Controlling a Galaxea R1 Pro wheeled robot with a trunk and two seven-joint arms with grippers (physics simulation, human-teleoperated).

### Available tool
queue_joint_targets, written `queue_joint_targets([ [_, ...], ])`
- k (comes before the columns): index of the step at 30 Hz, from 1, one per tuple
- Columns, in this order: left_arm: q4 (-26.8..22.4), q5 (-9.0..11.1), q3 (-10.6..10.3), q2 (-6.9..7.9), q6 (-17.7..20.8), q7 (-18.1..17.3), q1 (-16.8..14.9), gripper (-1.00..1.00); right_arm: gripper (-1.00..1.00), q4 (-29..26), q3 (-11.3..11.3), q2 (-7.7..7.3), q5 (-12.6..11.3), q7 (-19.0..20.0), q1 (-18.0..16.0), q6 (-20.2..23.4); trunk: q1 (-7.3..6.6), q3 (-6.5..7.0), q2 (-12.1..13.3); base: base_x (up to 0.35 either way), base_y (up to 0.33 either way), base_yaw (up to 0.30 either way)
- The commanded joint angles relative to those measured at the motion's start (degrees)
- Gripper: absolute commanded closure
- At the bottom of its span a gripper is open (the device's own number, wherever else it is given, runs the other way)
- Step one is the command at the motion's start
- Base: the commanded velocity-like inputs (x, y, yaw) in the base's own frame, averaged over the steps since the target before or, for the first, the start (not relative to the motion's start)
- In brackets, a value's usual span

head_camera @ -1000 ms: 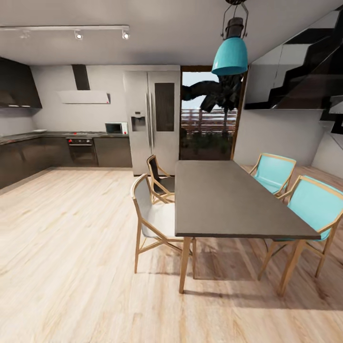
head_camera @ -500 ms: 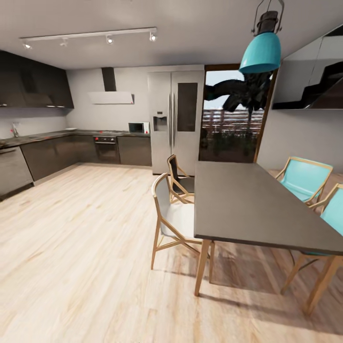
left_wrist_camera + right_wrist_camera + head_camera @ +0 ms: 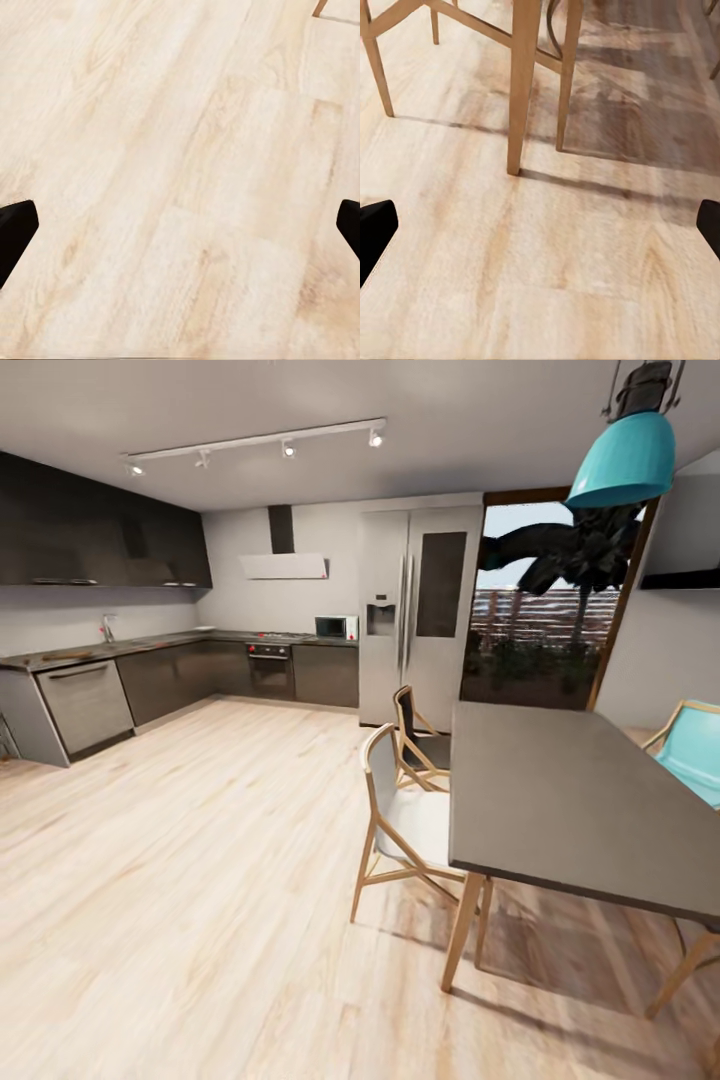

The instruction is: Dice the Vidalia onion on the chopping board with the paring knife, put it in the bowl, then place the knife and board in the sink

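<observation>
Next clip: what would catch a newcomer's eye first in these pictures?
The turquoise hanging lamp at the head view's upper right, above a long dark dining table with wooden-framed chairs along its sides. At the far left runs the dark kitchen with its countertop, a tall steel fridge at its end. Both wrist views look down on light wood floor, the right one past wooden legs.

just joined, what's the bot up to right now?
Nothing is being handled. The robot stands on the wooden floor by the dining table, with the kitchen countertop far off along the wall. Both wrist cameras look down at bare floor: the left gripper and right gripper are open and empty, the right one near a table leg. Onion, board and knife can't be made out from here.
</observation>
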Motion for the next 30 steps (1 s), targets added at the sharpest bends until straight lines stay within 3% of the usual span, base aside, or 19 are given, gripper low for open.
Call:
queue_joint_targets([
  [1, 0.0, 0.0, 0.0, 0.00, -0.1, 0.1, 0.0, -1.00, -1.00, 0.0, 0.0, 0.02, 0.0, -0.1, 0.0, -0.1, 0.00, -0.04, 0.0, 0.000, 0.000, 0.284],
  [30, -0.1, 0.1, 0.0, 0.00, 0.0, 0.1, 0.0, -1.00, -1.00, 1.0, 0.0, 0.03, 0.0, -0.1, 0.0, -0.1, 0.00, -0.04, 0.0, 0.010, 0.011, 0.284],
])
